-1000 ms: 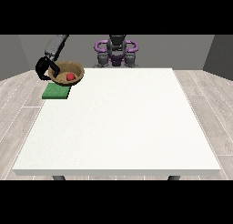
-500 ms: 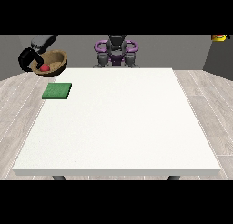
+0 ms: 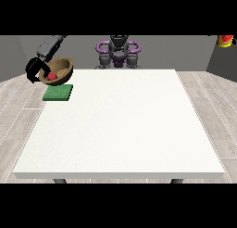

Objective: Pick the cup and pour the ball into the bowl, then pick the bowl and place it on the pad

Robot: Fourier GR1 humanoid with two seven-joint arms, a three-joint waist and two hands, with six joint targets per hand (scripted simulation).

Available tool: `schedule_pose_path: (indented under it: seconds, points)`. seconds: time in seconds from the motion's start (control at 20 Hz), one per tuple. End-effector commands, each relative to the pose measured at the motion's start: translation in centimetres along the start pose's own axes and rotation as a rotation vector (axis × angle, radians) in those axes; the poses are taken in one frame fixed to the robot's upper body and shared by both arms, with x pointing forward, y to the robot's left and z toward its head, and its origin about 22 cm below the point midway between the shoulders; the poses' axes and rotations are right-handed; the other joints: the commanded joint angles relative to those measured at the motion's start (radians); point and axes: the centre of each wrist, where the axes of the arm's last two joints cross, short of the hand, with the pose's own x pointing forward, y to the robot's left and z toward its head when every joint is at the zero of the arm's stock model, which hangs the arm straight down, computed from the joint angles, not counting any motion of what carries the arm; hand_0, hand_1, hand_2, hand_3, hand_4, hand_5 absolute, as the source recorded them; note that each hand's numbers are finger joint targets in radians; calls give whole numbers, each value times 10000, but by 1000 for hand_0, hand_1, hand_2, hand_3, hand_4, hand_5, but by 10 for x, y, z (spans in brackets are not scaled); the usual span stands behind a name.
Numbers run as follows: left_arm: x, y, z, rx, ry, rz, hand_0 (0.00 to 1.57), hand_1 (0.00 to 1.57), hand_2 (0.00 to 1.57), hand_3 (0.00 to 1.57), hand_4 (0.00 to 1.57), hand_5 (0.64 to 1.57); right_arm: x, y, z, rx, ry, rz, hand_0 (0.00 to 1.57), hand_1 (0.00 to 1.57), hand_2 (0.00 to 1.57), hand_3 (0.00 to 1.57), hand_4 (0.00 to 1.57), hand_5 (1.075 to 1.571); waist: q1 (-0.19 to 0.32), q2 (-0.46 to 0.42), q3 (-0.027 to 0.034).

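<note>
Bowl (image 3: 59,70), ball (image 3: 51,76) inside, clasped by curled fingers of the hand at the view's left (image 3: 35,68): lower it level toward 5 o'clock onto the pad (image 3: 58,92).

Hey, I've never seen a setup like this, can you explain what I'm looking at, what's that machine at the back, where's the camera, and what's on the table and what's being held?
The camera stands across a white table and faces the robot, the small grey and purple figure at the far edge. It is a humanoid with two arms that end in black hands.

One arm reaches out to the view's left. Its hand holds a brown bowl, tilted down to the left, with a red ball inside. The bowl is up in the air, above and just behind the green pad, the flat square that lies on the table near its far left corner.

The other hand is barely in the picture, and I see only part of the cup. At the top right the red and yellow cup pokes into the view.
</note>
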Motion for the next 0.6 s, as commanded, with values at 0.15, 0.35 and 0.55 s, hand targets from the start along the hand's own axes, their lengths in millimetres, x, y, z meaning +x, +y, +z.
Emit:
schedule_pose_path:
  seconds: [0.15,0.35,0.55]
  points:
    - [-10,1,6,-178,184,-27,0,0,0,0,1203,1557,-5,16,-5,206,63,-649,1571,1571,1571,552,1023,1571,85,-114,1]
    - [12,13,5,83,-44,-210,0,0,0,0,1192,1561,-17,-9,-3,-756,751,-1186,1571,1571,1571,875,710,1571,102,-23,4]
    - [-2,1,2,-210,184,1,0,0,0,0,1192,1563,-12,8,-6,-1556,661,-688,1571,1571,1571,1087,0,1550,64,-114,-4]
